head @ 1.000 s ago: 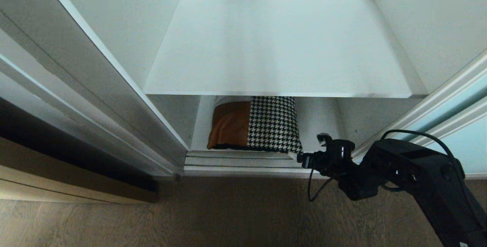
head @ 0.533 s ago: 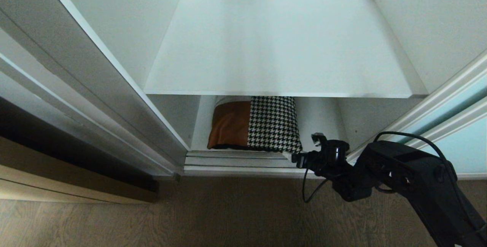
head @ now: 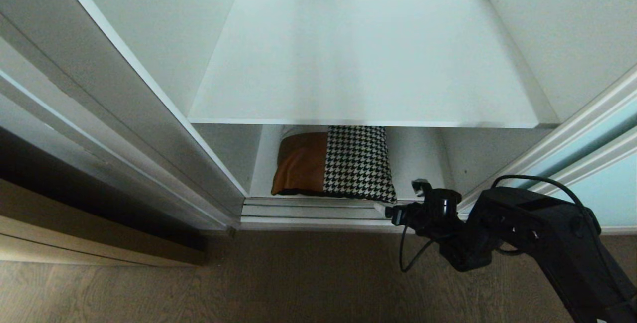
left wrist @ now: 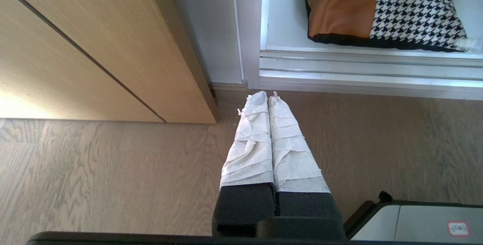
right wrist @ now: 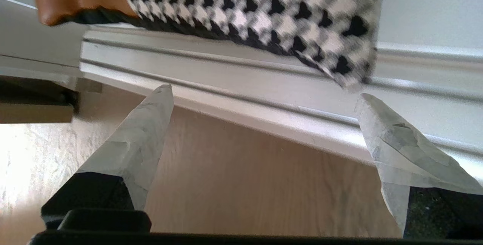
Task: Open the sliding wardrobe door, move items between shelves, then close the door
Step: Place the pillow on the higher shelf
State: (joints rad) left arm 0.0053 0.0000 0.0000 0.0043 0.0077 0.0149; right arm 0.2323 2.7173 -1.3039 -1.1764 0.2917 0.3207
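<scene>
Door: the sliding wardrobe door (head: 604,163) is pushed over to the right side, so the wardrobe stands open. It is pale blue glass with a thin silver frame.

Upper shelf: a wide white shelf (head: 363,59) runs across the inside of the wardrobe.

Bottom shelf: the lowest white shelf (head: 420,156) sits under the upper one, just behind the silver door track (head: 308,211).

Cushion: the cushion (head: 332,162) lies flat on the bottom shelf, more to the left. One part is brown leather and the other part is black-and-white checks. Its front edge is right at the track (the checked corner comes closest to the right arm).

Right pincer: the right pincer (head: 398,198) is down low in front of the wardrobe, just beside the checked corner of the cushion. Its two fingers (right wrist: 139,143) are spread wide apart, and they hold nothing. In the right wrist view the track and the cushion corner show between them, and I cannot tell if a fingertip touches the cushion.

Left pincer: the left pincer (left wrist: 263,96) hangs over the wood floor (left wrist: 94,169), well apart from the cushion. Its two wrapped fingers are pressed tight together with nothing between them.

Wood panel: a tan wood panel (left wrist: 86,48) stands to the left of the wardrobe.
</scene>
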